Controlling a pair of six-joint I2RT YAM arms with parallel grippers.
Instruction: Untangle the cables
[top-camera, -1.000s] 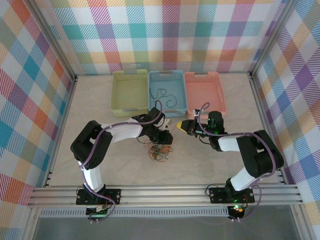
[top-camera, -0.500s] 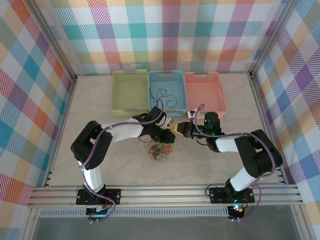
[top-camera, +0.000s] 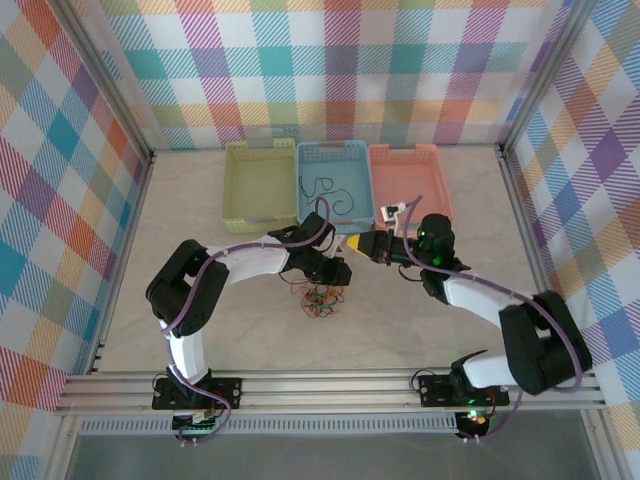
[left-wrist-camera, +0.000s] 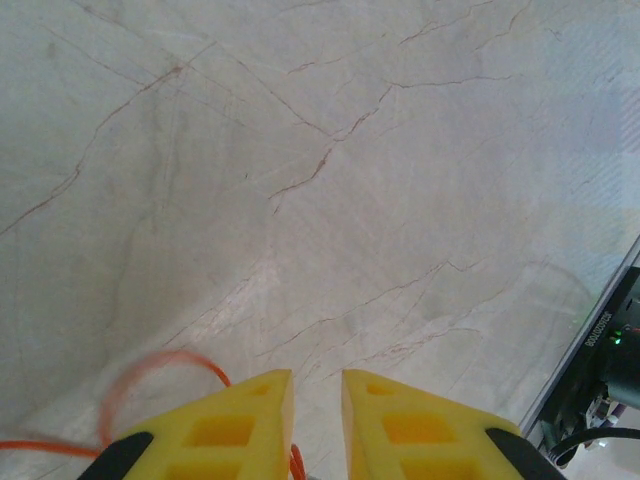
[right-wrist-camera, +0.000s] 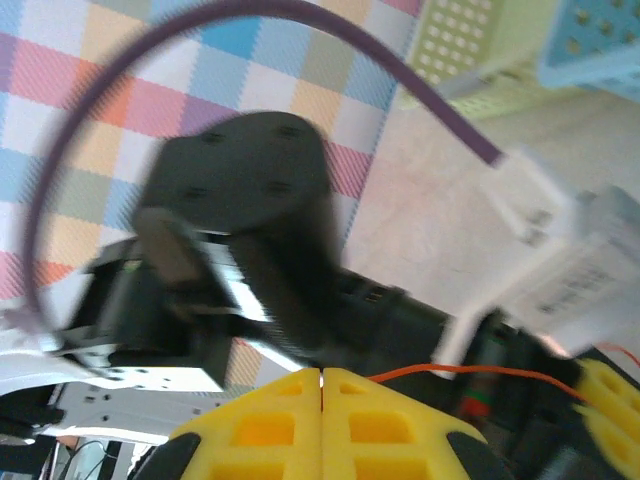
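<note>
Beside the cables (top-camera: 320, 300), right end effector (right-wrist-camera: 321, 378) closed on a taut orange cable (right-wrist-camera: 500, 371); left end effector (left-wrist-camera: 318, 385) narrowly parted around it. Overpulling may tighten knots.

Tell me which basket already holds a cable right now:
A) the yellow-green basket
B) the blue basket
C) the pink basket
B: a thin black cable lies coiled on the floor of the blue basket, the middle one of the three at the far side of the table.
</note>
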